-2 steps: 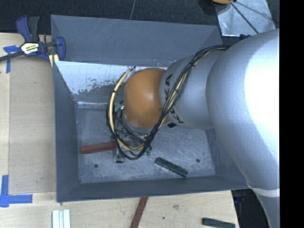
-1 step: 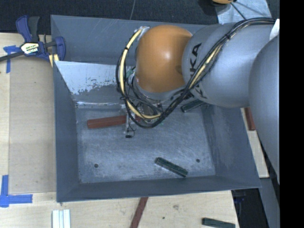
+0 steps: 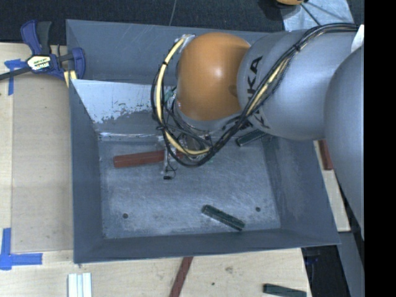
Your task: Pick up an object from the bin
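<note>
While the arm (image 3: pixel 309 85) is reaching in from the right and hanging low over the bin (image 3: pixel 86 184), its gripper (image 3: pixel 167 167) is sitting at the right end of a reddish-brown flat stick (image 3: pixel 137 160). That stick is lying on the floor in the bin's upper-left part, just below the back wall. The wrist's orange cover (image 3: pixel 210 76) is looming over the tip, so I am not able to tell whether the gripper is spread or closed, nor whether it is touching the stick.

Judging by that, the pick is looking barely begun. Nothing is being lifted, the stick is lying flat on the floor, and gripping and raising are both waiting to be done.

The stick is looking long, thin and straight (roughly level across the view, its right end running in under the wrist). A dark bar (image 3: pixel 223 217) is lying well apart from it, near the front wall.
</note>
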`<state>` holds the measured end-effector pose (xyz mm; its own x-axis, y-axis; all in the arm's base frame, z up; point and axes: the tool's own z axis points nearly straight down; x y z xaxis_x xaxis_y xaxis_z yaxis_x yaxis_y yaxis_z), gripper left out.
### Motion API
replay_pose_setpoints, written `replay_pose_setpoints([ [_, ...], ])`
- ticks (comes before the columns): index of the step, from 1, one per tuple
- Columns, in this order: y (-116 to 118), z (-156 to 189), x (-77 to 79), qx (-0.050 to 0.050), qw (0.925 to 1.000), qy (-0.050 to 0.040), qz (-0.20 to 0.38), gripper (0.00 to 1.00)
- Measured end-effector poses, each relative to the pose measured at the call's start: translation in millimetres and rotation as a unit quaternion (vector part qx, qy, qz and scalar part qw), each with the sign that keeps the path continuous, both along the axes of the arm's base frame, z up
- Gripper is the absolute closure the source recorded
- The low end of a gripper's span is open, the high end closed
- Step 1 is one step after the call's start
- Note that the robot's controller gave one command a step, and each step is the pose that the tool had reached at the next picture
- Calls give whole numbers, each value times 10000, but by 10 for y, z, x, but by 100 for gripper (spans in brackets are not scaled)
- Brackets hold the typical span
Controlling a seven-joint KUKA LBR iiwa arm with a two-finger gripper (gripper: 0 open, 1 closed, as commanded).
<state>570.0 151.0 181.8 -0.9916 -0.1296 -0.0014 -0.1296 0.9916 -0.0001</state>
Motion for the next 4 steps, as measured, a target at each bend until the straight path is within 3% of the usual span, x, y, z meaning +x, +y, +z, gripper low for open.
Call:
replay_pose_setpoints([
  [1, -15, 63, -30, -5, 10000, 30, 7, 100],
  [2, 171, -258, 275, 1, 9736, 4, 2281, 100],
  [3, 169, -237, 275, 2, 9738, -5, 2273, 100],
  [4, 87, 452, 280, 1, 9764, -10, 2161, 100],
])
